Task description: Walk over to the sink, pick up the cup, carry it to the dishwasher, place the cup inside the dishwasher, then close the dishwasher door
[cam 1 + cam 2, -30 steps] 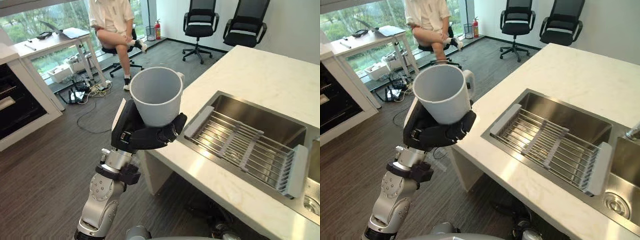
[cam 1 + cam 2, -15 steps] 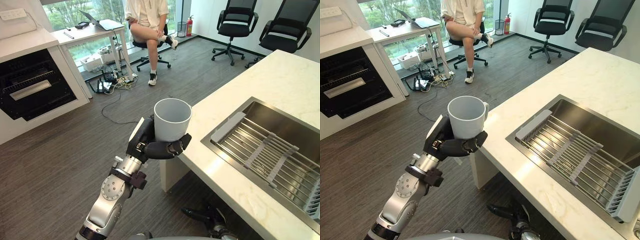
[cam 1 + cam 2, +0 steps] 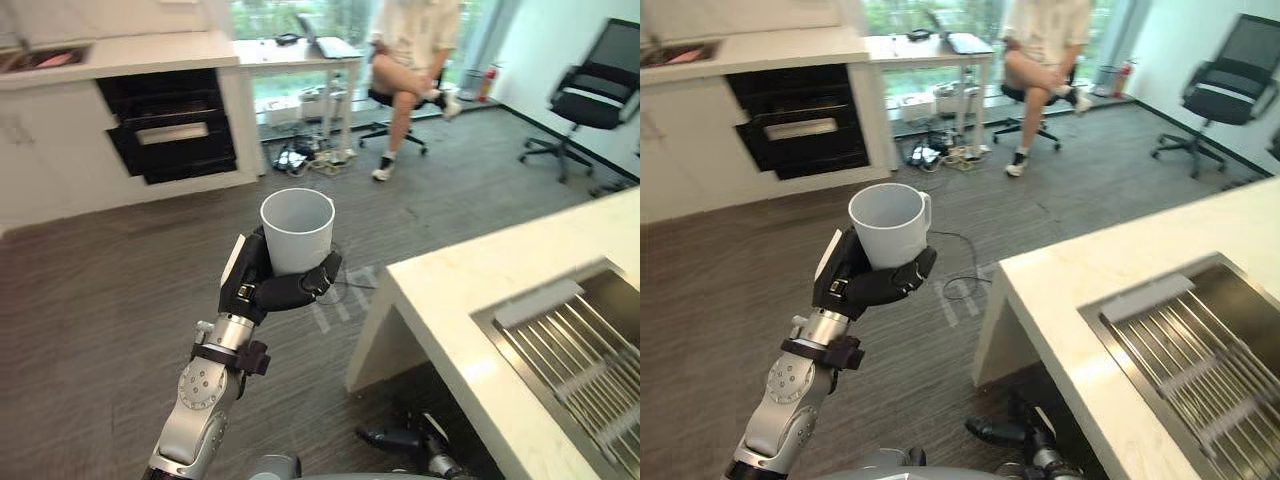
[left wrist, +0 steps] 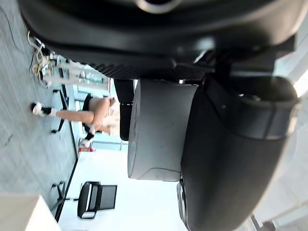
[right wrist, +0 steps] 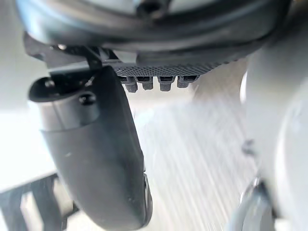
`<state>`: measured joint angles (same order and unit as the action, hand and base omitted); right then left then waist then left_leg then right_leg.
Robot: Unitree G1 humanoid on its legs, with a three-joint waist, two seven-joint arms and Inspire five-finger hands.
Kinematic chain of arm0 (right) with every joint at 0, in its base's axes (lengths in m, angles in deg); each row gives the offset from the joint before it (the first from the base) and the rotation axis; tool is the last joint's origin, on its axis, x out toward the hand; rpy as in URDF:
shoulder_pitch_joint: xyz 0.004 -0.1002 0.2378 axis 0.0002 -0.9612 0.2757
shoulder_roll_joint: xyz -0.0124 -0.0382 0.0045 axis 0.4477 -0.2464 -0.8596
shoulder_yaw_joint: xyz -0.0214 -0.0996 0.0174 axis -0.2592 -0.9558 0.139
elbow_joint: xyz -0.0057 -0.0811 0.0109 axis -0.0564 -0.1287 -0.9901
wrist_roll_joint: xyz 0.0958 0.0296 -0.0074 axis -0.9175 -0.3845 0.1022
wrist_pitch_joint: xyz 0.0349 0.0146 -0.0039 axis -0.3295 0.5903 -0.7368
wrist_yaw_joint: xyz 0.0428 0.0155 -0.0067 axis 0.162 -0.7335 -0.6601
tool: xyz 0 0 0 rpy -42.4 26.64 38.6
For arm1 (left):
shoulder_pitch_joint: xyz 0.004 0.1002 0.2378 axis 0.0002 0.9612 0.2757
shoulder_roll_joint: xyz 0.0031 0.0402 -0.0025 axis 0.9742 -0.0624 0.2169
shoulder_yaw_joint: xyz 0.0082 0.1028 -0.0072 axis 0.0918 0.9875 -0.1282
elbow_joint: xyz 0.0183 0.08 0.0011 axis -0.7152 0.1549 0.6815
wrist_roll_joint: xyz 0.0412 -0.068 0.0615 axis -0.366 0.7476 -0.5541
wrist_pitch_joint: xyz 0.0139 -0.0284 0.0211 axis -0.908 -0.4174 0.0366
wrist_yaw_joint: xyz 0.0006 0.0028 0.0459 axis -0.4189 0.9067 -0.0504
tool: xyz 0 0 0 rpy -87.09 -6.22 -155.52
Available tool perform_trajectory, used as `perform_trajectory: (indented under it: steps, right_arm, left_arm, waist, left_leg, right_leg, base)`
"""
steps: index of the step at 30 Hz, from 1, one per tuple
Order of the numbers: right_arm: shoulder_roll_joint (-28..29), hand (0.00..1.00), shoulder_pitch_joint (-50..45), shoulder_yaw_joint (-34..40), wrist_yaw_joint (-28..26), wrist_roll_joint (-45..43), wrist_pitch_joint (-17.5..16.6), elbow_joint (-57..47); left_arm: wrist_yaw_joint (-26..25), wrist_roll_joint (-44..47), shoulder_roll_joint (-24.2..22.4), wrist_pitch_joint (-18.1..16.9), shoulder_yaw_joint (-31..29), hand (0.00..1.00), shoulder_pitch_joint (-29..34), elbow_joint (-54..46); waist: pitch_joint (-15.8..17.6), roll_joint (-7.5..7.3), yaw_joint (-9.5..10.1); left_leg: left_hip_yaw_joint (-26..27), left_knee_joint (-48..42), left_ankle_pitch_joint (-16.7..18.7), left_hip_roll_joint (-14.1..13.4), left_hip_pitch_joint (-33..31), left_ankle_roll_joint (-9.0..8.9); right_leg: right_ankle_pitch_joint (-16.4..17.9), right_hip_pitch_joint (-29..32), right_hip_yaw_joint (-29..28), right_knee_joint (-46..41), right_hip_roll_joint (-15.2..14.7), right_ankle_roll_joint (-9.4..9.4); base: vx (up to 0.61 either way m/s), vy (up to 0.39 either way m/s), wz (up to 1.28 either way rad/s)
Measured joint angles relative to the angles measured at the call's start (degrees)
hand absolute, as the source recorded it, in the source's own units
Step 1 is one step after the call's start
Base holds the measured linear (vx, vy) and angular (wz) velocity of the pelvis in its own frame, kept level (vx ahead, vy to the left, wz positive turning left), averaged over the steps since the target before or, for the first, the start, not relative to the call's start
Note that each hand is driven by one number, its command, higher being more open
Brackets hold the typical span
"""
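- The left robot hand (image 3: 262,285) grips a white cup (image 3: 297,230), with the fingers wrapped around its lower half and the thumb across the front.
- The cup stands upright in that grasp with its mouth facing up, and its handle (image 3: 926,205) points away from the palm.
- The cup is held out in the air over the grey wood floor (image 3: 100,300). It is left of the corner of the white counter (image 3: 1120,260) and not touching it.
- In the left wrist view, the cup's pale wall (image 4: 159,130) sits tight between the dark thumb (image 4: 231,154) and the palm.
- The right robot hand (image 5: 96,159) shows in its own wrist view with the fingers relaxed and nothing in them. There is blurred floor beyond it.
- A steel sink (image 3: 1240,290) is set into the counter at the right, with a wire rack (image 3: 1200,370) lying across it.
- A black appliance (image 3: 170,125) with a silver bar handle is built into the white cabinets across the room. Its front is partly open, and it is well apart from the cup.
- A person (image 3: 415,40) sits on a chair further back, beside a tangle of cables (image 3: 300,158) on the floor.
- A black office chair (image 3: 595,95) stands at the far right.
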<state>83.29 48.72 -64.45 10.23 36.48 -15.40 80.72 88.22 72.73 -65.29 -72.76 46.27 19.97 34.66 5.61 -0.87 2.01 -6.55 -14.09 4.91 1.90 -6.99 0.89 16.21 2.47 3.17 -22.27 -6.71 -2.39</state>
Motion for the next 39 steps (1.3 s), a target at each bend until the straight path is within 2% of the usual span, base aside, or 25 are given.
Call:
perform_trajectory:
  steps: [1,2,5,7,9,10,11,12,13,15,16,17,18,21,23,27,28,34,39]
  right_arm:
    - [0.33,1.0,0.0,-0.46,-0.28,-0.46,-0.51,-1.01]
    - [0.24,1.0,0.08,-0.59,-0.09,-0.9,-0.75,-0.96]
    - [-0.73,1.0,1.07,-1.64,0.01,-1.05,-0.76,-1.61]
    - [0.15,1.0,0.41,-1.67,0.39,-2.15,-0.85,-2.75]
    - [0.67,1.0,0.51,-1.86,0.06,-2.12,-0.89,-3.68]
    - [0.97,1.0,0.85,-1.92,0.13,-2.13,-1.07,-4.21]
    - [1.84,1.0,0.84,-1.83,0.43,-2.21,-1.64,-5.38]
    - [2.47,1.0,1.61,-1.87,0.92,-2.18,-1.88,-4.8]
    - [2.63,1.0,1.59,-1.89,1.02,-2.16,-2.1,-4.86]
    - [1.44,1.0,1.44,-1.61,2.06,-2.16,-2.38,-3.99]
    - [0.87,1.0,1.49,-1.57,2.43,-2.17,-2.38,-3.45]
    - [0.0,1.0,1.52,-1.05,3.15,-2.18,-2.38,-2.77]
    - [-1.28,1.0,1.89,0.05,4.15,-2.16,-2.37,-1.2]
    - [-1.31,1.0,2.63,0.63,4.81,-2.19,-2.4,0.15]
    - [-1.23,1.0,2.95,0.62,4.79,-2.19,-2.51,0.23]
    - [-1.1,1.0,3.12,0.63,4.93,-2.18,-2.52,0.35]
    - [-0.71,1.0,5.66,0.94,5.21,-2.11,-2.39,1.86]
    - [-0.71,1.0,5.66,0.96,5.22,-2.09,-2.38,1.85]
    - [-0.67,1.0,5.64,1.86,5.36,-1.43,-1.37,1.6]
  left_arm:
    - [0.02,0.01,-0.06,-0.27,0.2,0.0,0.02,-0.09]
    - [0.16,-0.01,-0.36,-0.25,1.04,0.0,0.47,-0.09]
    - [0.34,-0.17,-1.28,-0.19,4.41,0.0,0.96,-0.96]
    - [1.07,-0.57,-1.78,0.23,5.5,0.0,1.19,-2.22]
    - [1.53,-0.68,-2.46,0.23,5.57,0.0,1.21,-3.12]
    - [1.59,-0.62,-2.74,0.17,5.17,0.0,1.31,-3.59]
    - [1.74,-0.51,-2.75,0.06,4.63,0.0,1.54,-4.12]
    - [2.27,-0.45,-3.15,0.1,4.42,0.0,1.96,-3.98]
    - [2.7,-0.09,-3.17,0.02,4.56,0.0,2.06,-4.0]
    - [5.15,0.2,-3.15,-0.02,6.44,0.0,1.77,-3.53]
    - [5.81,0.52,-3.09,-0.03,7.06,0.0,1.57,-3.3]
    - [6.79,0.61,-3.16,-0.05,7.99,0.0,1.15,-2.87]
    - [7.9,0.75,-3.17,-0.66,8.72,0.0,0.76,-1.62]
    - [7.6,0.94,-0.92,-1.15,8.74,0.0,-0.53,4.24]
    - [7.01,0.92,0.84,-0.98,8.6,0.0,-0.5,7.24]
    - [6.23,0.89,1.96,0.08,8.6,0.0,-0.4,8.45]
    - [5.35,0.89,2.2,0.08,7.74,0.0,-0.4,8.45]
    - [5.24,0.88,2.0,0.08,7.72,0.0,-0.2,8.45]
    - [4.52,0.86,-0.52,0.0,6.02,0.0,2.26,9.79]
  waist:
    - [-0.22,-0.42,-0.4]
    - [-0.81,-0.36,-1.3]
    - [-1.36,0.89,-0.3]
    - [-1.57,0.91,-0.69]
    - [-1.41,1.23,-0.71]
    - [-1.26,1.51,-0.2]
    - [-1.71,1.04,-0.02]
    - [-1.79,1.14,0.01]
    - [-2.06,1.29,0.01]
    - [-2.64,1.7,-1.45]
    - [-2.83,1.74,-1.73]
    - [-3.0,1.87,-1.99]
    - [-3.31,2.38,-1.75]
    - [-3.23,1.77,-2.15]
    - [-3.22,1.79,-2.79]
    - [-3.16,1.71,-3.02]
    - [-0.61,1.02,-3.12]
    - [-0.6,1.04,-3.1]
    - [-0.54,1.03,-2.9]
  left_leg:
    - [-2.33,-0.41,-0.37,1.35,-1.3,-0.48]
    - [-3.84,-0.26,-0.7,1.9,-1.65,-1.01]
    - [-4.73,-1.14,-1.7,1.3,-3.43,-2.19]
    - [-4.24,-2.73,-1.89,1.23,-4.31,-2.07]
    - [-3.4,-2.98,-2.01,0.2,-3.97,-1.74]
    - [-2.83,-3.46,-1.95,-0.26,-4.16,-1.71]
    - [0.53,-3.16,-0.22,-0.29,-5.0,0.09]
    - [5.2,-3.98,0.64,-3.11,-5.39,0.46]
    - [9.0,-5.3,1.53,-4.65,-5.92,0.78]
    - [20.04,-4.16,2.14,-8.44,-4.73,0.58]
    - [22.64,-1.87,1.24,-8.92,-3.74,-0.57]
    - [25.82,1.37,-1.73,-8.9,-2.53,-1.02]
    - [26.95,7.75,-7.16,-7.0,-0.36,-1.21]
    - [26.55,15.98,-10.96,-4.19,3.1,-0.41]
    - [26.53,17.98,-11.87,-3.54,4.15,-0.2]
    - [26.49,19.08,-12.41,-3.34,5.57,-0.19]
    - [24.67,19.54,-13.47,-4.28,5.81,-0.99]
    - [24.51,19.54,-13.47,-4.21,5.82,-0.99]
    - [24.24,19.54,-13.22,-3.9,6.94,-1.05]
  right_leg:
    - [-1.55,1.04,-3.33,2.48,1.83,0.38]
    - [-1.56,0.73,-2.43,2.38,2.17,0.76]
    - [-2.01,-0.77,1.99,3.71,2.33,0.6]
    - [-2.08,-2.0,5.02,3.63,3.17,0.56]
    - [-2.08,-0.78,5.39,-1.58,3.99,0.66]
    - [-0.22,0.03,4.19,-1.42,4.16,3.21]
    - [-1.74,-1.65,3.41,3.7,3.71,2.17]
    - [-2.95,-2.62,5.31,6.56,3.77,2.54]
    - [-3.07,-2.89,6.34,7.75,3.57,2.62]
    - [-3.3,-4.23,11.77,9.7,2.14,2.25]
    - [-3.29,-4.36,12.89,9.97,1.54,1.93]
    - [-3.46,-4.43,13.8,10.14,0.73,1.46]
    - [-3.99,-4.34,13.13,10.3,-0.02,0.68]
    - [-4.42,-4.51,11.18,11.39,-0.6,0.31]
    - [-4.63,-4.9,10.48,11.9,-0.7,-0.04]
    - [-5.23,-6.4,9.73,13.25,-0.43,-0.7]
    - [-5.81,-7.72,9.63,15.33,1.29,-0.24]
    - [-5.81,-7.85,9.8,15.44,1.26,-0.24]
    - [-5.81,-9.4,10.26,16.14,0.88,-0.26]
  base:
    - [0.05,-0.152,1.32]
    - [0.12,-0.183,1.27]
    - [0.16,-0.145,0.73]
    - [0.13,-0.133,0.98]
    - [0.07,-0.083,0.78]
    - [-0.03,-0.025,0.61]
    - [-0.06,-0.042,0.74]
    - [-0.06,-0.031,0.69]
    - [-0.03,-0.08,0.88]
    - [-0.02,-0.003,1.18]
    - [0.04,0.085,1.04]
    - [0.09,0.121,0.73]
    - [0.08,0.116,0.53]
    - [0.03,0.121,0.21]
    - [0.02,0.082,0.03]
    - [0.0,0.023,0.0]
    - [0.0,0.0,0.0]
    - [0.0,0.0,0.01]
    - [0.0,0.0,0.02]
